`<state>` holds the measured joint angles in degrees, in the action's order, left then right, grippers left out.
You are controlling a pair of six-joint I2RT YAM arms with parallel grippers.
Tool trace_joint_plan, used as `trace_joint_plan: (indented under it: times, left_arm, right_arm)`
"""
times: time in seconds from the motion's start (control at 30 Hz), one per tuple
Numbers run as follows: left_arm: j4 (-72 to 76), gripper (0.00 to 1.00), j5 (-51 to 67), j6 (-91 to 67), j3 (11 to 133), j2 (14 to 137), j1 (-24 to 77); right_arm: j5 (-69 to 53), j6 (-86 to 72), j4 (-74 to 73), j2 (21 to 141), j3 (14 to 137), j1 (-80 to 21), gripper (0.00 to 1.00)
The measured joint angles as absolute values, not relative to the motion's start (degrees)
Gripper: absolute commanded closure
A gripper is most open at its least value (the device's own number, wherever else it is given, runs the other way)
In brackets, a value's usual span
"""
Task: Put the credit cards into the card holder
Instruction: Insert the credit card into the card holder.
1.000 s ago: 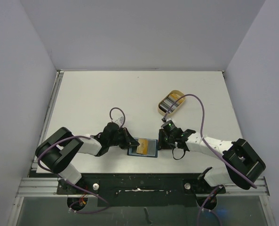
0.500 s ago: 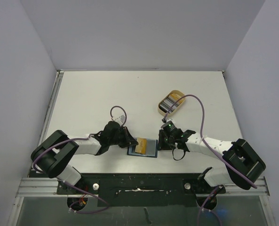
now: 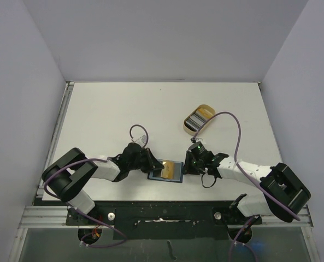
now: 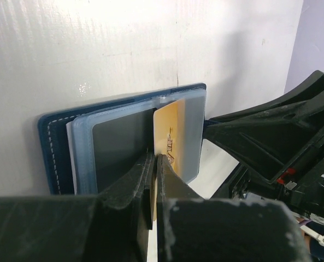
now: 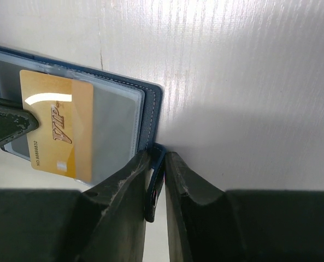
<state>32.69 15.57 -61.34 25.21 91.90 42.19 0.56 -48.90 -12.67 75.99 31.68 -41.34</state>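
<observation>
The card holder [image 3: 175,173] lies open near the table's front edge, navy outside with clear sleeves [image 4: 123,139] inside. A gold credit card [image 4: 170,134] sits partly inside a sleeve, its near edge pinched by my shut left gripper [image 4: 155,159]. From the right, my right gripper [image 5: 157,157] is slightly open around the holder's small navy strap [image 5: 155,188] at its edge [image 5: 152,112]. From above, the left gripper [image 3: 152,165] and right gripper [image 3: 187,166] flank the holder, with the gold card [image 3: 165,170] between them. More credit cards [image 3: 194,120] lie in a tan dish.
The tan oval dish [image 3: 206,112] stands on the table behind the right arm, at right of centre. A purple cable loops over it from the right wrist. The right gripper's black body [image 4: 271,136] fills the right side of the left wrist view.
The left wrist has edged slightly toward the holder. The gold card has shifted slightly right with it; the holder and the right gripper look unmoved.
</observation>
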Motion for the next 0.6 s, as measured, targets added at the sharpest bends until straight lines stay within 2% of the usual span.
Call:
trace_joint_plan:
  times: [0.23, 0.47, 0.6]
  left_arm:
    - [34.4, 1.00, 15.1, -62.6, 25.1, 93.1, 43.5]
    - [35.8, 0.73, 15.3, -63.7, 25.4, 94.8, 44.5]
    - [34.4, 0.67, 15.1, -63.5, 26.2, 93.7, 44.7]
  right_arm:
    - [0.6, -50.2, -10.8, 75.5, 30.6, -41.3, 0.83]
    - [0.5, -50.5, -9.7, 75.5, 30.2, -41.4, 0.84]
    - [0.5, -50.7, -9.7, 75.4, 30.1, -41.7, 0.84]
